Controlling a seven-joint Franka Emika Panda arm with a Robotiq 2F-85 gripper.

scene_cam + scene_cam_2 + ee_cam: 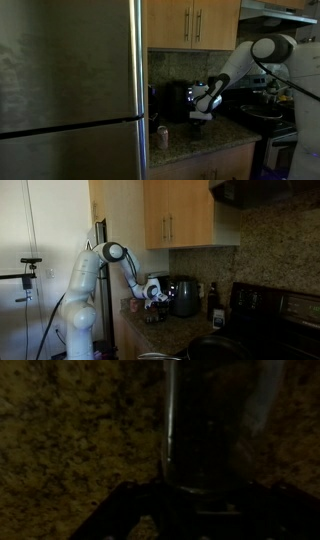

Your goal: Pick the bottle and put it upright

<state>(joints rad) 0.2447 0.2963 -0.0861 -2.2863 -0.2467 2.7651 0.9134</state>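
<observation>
A small can (pixel 162 137) with a reddish label stands on the granite counter (pixel 205 140) beside the fridge. My gripper (pixel 200 117) hangs just above the counter, to the right of that can and apart from it. It also shows in an exterior view (pixel 152 300). The wrist view is very dark. In it a dark, see-through cylinder (pixel 212 430) stands between my two fingers (pixel 198 510), over the speckled counter. I cannot tell what this cylinder is, but the fingers press on it.
A steel fridge (pixel 70 90) fills the left side. A black appliance (pixel 176 100) stands at the counter's back, also visible in an exterior view (pixel 183 295). A dark bottle (pixel 212 302) stands near the stove (pixel 272 305). A pan (pixel 262 113) sits on the stove. Wooden cabinets (pixel 195 22) hang overhead.
</observation>
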